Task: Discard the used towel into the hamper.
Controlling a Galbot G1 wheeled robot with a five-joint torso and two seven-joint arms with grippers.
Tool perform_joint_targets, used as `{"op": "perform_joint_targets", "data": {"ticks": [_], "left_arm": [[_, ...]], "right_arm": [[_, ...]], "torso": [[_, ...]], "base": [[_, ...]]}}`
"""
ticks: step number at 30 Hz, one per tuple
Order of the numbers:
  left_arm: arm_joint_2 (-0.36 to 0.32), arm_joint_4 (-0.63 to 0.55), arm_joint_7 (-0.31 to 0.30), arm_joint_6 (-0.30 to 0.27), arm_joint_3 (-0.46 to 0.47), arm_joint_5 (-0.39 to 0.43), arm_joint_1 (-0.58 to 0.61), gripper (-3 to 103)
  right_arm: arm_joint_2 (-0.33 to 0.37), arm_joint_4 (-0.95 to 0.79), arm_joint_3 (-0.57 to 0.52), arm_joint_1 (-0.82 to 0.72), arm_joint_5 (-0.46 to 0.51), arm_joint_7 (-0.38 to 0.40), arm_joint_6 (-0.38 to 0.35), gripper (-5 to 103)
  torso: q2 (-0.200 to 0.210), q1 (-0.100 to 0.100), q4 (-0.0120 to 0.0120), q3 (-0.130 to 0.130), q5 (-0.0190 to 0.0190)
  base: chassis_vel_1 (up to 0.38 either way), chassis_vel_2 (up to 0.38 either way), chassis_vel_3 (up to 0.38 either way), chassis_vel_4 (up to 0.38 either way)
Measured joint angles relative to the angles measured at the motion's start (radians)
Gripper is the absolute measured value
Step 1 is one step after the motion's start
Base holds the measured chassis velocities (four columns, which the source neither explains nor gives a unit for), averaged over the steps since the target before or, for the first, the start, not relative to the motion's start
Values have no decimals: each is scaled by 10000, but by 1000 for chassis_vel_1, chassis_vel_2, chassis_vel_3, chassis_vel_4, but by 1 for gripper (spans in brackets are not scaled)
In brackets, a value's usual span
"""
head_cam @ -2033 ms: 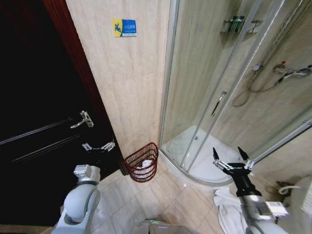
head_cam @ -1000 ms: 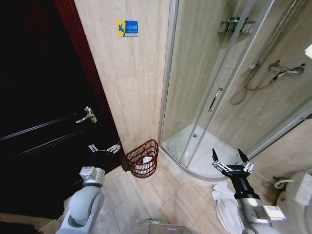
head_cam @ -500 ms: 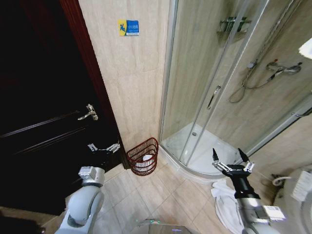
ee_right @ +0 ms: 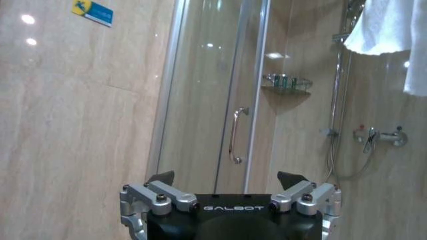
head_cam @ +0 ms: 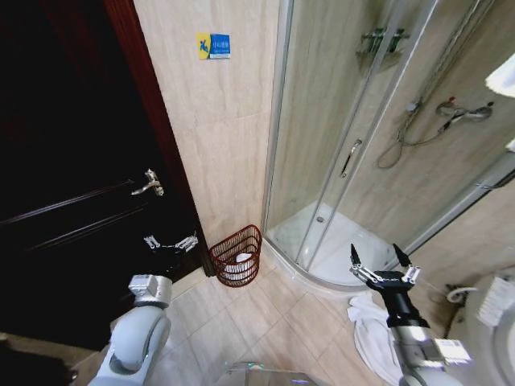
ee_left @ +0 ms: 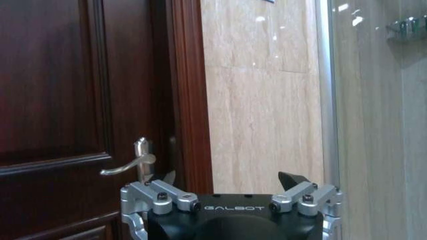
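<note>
Our left hand (head_cam: 171, 243) and right hand (head_cam: 380, 263) hang released and empty; hamper (head_cam: 236, 256) stands by the wall, towel (head_cam: 372, 331) on the floor.

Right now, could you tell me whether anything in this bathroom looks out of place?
Yes: a white towel lies crumpled on the floor tiles beside the shower tray, below the open right gripper, rather than in the hamper by the door.
</note>
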State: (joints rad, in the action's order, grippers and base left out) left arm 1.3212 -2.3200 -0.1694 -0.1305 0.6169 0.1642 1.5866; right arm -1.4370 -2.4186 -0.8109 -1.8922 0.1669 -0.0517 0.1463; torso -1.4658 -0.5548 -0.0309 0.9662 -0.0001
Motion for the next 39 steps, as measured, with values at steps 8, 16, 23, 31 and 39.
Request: {"op": "perform_joint_targets", "data": {"ticks": [8,16,23,31,39], "left_arm": [[-22,-70,-8,3,14,0,7,100],[-15,-105,-8,4,12,0,35,100],[-38,-130,-7,12,54,0,45,100],[-36,-131,0,20,11,-9,48,100],[-57,-131,1,25,35,-8,48,100]], "right_arm": [[-6,38,-31,-15,-78,-62,75,100],[-21,35,-42,-23,-77,-57,94,100],[-38,14,-35,-24,-76,-55,98,100],[-41,16,-48,-47,-66,-50,131,100],[-72,23,-46,-49,-89,-41,131,100]], "torso": [[-1,1,0,0,0],[0,-5,0,2,2],[0,-4,1,1,0],[0,-1,0,1,1],[-1,-2,0,1,1]], "base": [[94,-88,-81,91],[64,-62,-53,57],[47,-69,-47,63],[67,-72,-77,61],[57,-64,-62,58]]}}
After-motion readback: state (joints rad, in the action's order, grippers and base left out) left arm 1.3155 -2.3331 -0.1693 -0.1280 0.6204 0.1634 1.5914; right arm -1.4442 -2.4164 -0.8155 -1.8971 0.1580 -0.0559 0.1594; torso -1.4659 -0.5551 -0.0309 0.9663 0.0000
